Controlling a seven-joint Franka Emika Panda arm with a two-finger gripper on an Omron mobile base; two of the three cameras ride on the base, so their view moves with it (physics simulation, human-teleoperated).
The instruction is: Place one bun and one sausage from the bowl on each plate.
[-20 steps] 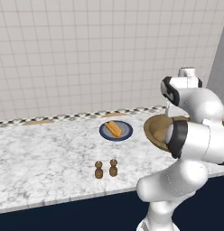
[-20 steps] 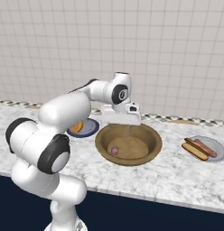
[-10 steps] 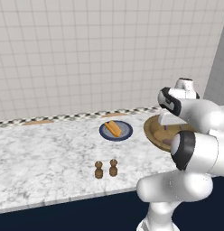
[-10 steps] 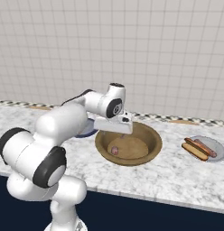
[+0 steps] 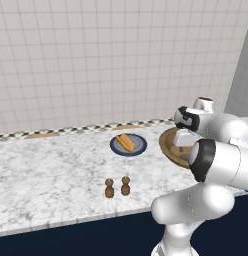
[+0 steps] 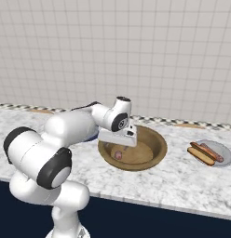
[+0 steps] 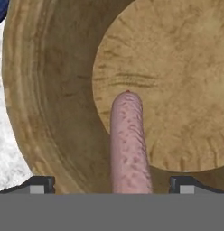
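While jaws stand wide apart, sausage (image 7: 128,144) lies between them, inside wooden bowl (image 7: 50,103).

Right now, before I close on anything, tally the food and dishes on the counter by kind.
Sausages: 2, one in the bowl, one on the right plate
Buns: 2, left plate, right plate
Plates: 2
Bowl: 1
Shakers: 2
Total: 9
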